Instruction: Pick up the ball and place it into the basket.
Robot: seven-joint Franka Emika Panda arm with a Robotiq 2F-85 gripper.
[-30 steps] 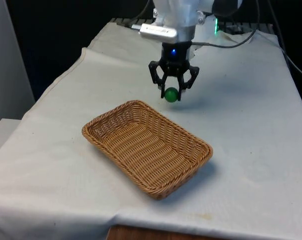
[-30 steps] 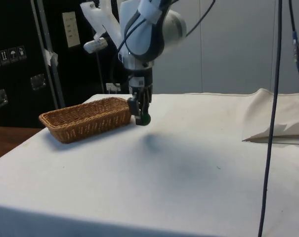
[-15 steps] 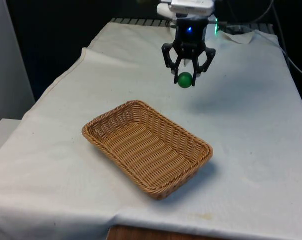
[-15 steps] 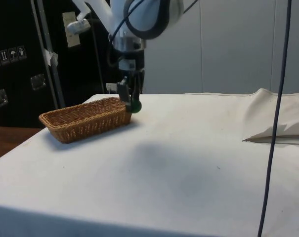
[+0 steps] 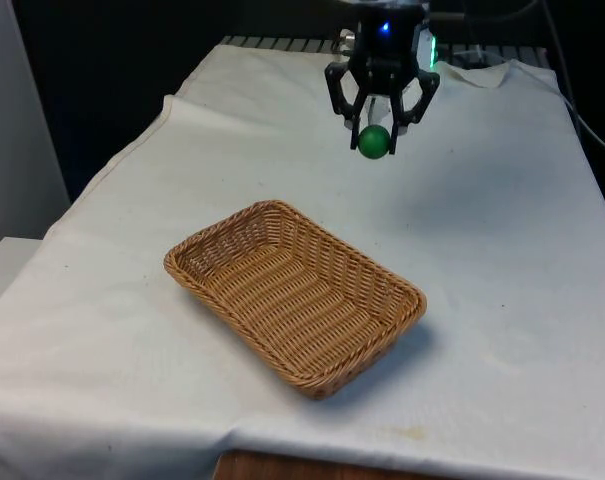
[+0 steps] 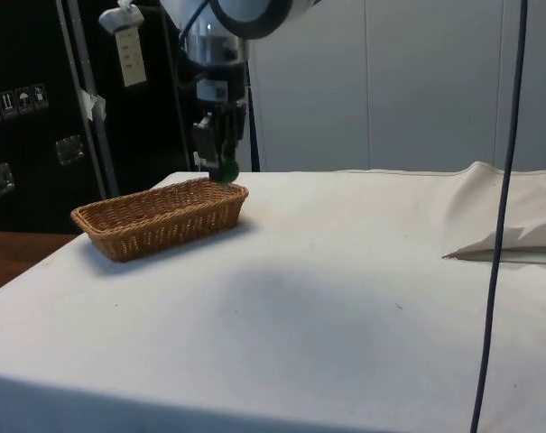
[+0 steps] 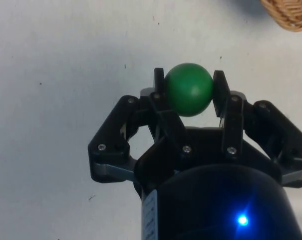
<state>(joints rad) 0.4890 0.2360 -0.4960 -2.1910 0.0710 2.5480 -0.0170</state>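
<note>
Front view: black pincer (image 5: 377,125) raised above table (image 5: 502,230), beyond far rim of wicker basket (image 5: 294,294). 2 fingers (image 7: 221,95) clamped on 1 green ball (image 5: 374,141), held in air. Side view: ball (image 6: 226,169) above basket's (image 6: 155,217) end.

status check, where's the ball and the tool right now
Tool shut on green ball, held in the air above the cloth. Wicker basket empty, ball not over it yet. Nothing between them.
</note>
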